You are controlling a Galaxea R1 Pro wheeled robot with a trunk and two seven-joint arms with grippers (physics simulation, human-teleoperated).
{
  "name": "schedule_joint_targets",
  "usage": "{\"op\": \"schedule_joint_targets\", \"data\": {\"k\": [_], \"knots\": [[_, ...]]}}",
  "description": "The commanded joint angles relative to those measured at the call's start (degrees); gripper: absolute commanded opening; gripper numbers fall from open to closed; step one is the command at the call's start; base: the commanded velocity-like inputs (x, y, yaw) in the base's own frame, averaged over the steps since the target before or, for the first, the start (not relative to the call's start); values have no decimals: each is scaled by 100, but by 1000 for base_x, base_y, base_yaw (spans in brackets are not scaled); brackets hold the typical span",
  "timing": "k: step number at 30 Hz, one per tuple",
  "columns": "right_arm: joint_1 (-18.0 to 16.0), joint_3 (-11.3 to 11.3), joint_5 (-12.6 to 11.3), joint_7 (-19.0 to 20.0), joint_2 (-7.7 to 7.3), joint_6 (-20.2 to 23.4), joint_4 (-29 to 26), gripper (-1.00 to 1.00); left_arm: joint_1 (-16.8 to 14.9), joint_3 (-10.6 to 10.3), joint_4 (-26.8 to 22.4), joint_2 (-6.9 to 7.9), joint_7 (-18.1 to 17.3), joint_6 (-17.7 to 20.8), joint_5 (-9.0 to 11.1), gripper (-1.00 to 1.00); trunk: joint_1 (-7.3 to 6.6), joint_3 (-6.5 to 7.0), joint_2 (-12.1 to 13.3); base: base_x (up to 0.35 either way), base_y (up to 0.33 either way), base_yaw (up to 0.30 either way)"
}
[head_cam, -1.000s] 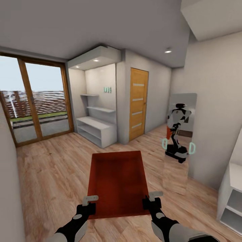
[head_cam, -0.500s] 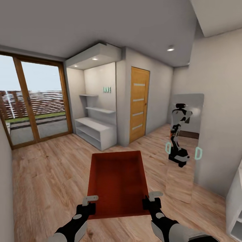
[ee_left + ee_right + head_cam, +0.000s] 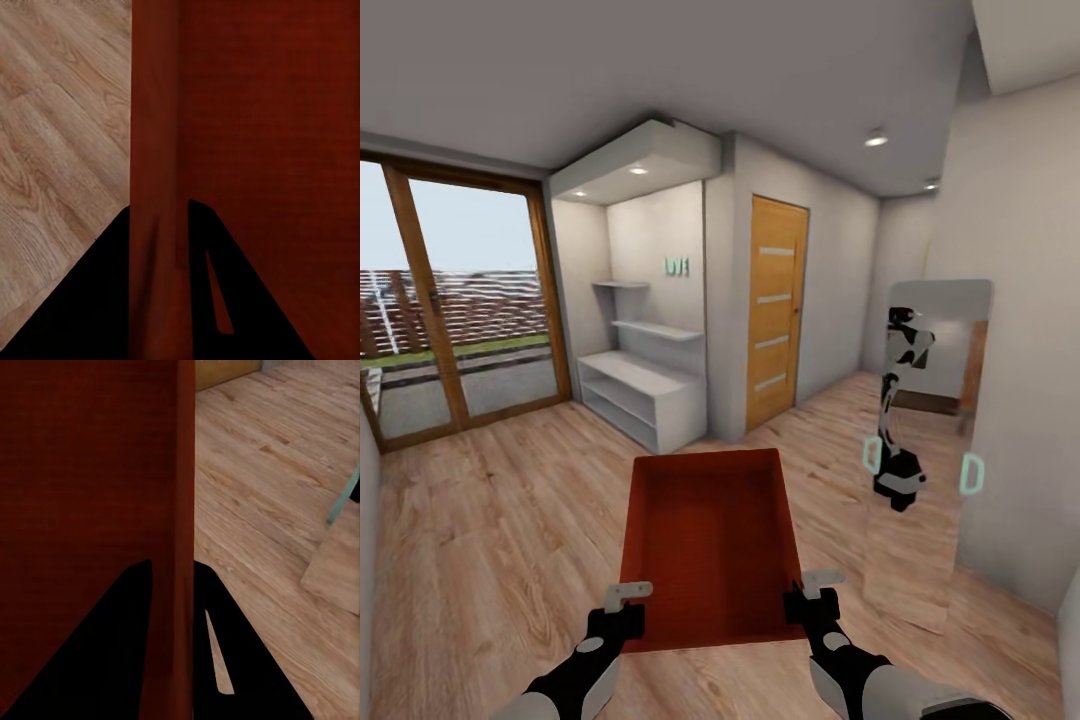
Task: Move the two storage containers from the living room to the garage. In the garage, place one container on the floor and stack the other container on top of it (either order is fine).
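I carry one orange-red storage container (image 3: 710, 545) in front of me, open side up, above a light wood plank floor. My left gripper (image 3: 626, 607) is shut on its near left wall and my right gripper (image 3: 808, 594) is shut on its near right wall. In the left wrist view the container's wall (image 3: 157, 187) runs between the dark fingers. The right wrist view shows the other wall (image 3: 180, 532) pinched the same way.
An orange-wood door with pale stripes (image 3: 775, 310) stands shut ahead. White shelving (image 3: 635, 385) fills an alcove to its left. Glass patio doors (image 3: 455, 300) are on the left wall. A tall mirror (image 3: 925, 450) leans on the right wall, reflecting my body.
The whole view has shifted: the mirror and right wall slid rightward, the patio doors slid left. The container stays held the same way in both grippers.
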Motion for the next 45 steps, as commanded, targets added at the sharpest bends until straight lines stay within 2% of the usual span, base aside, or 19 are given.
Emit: {"op": "schedule_joint_targets", "data": {"k": [1,32,45], "knots": [[-7,-245,25,-37,-28,3,18,-100,-4,-187,-14,102,47,-320,9,-100,4,-9,-7,322,0,0],[-7,-245,25,-28,-28,-5,18,-100,-4,-187,-14,102,47,-318,12,-100,4,-9,-7,322,0,-2],[-7,-245,25,-28,-29,-3,18,-100,-4,-187,-14,102,47,-320,12,-100,4,-9,-7,322,0,-208]]}}
